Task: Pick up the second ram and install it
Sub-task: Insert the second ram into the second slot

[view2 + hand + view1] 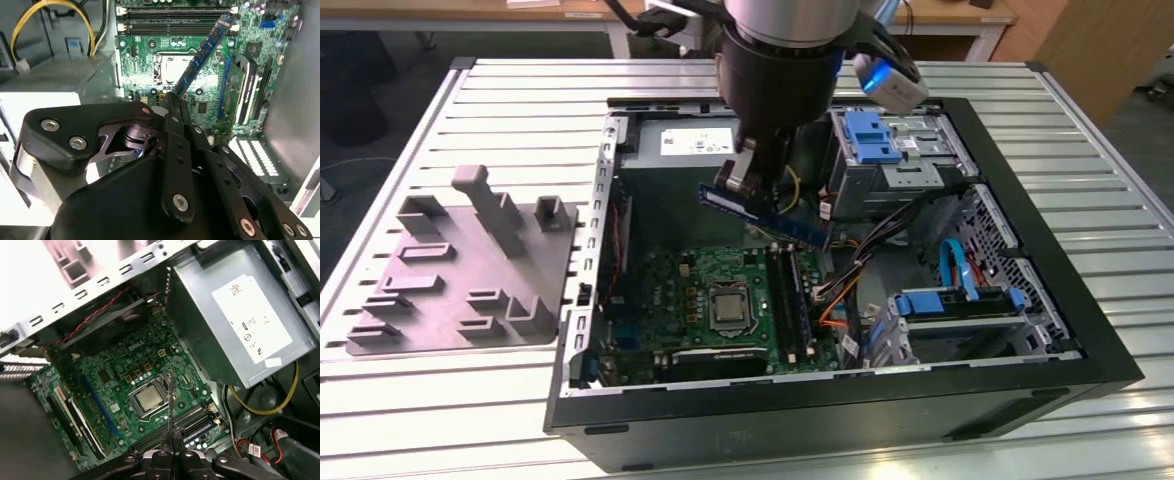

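My gripper [744, 185] is shut on the ram [767, 218], a long blue-green stick held tilted in the air above the open computer case [1014, 385]. In the second wrist view the ram [202, 52] sticks out from the gripper [172, 100] over the green motherboard [210, 100]. The first wrist view shows the ram [170, 400] edge-on, over the processor socket [148, 399], with the gripper [170, 442] behind it. The long memory slots [787, 295] lie below and just beside the stick; I cannot tell whether any slot holds a stick.
A grey holder block [467, 270] with upright posts stands on the slatted table at the exterior view's left. Inside the case are the power supply [687, 145], a drive cage [894, 150] with blue latches, and loose cables [854, 270] close to the slots.
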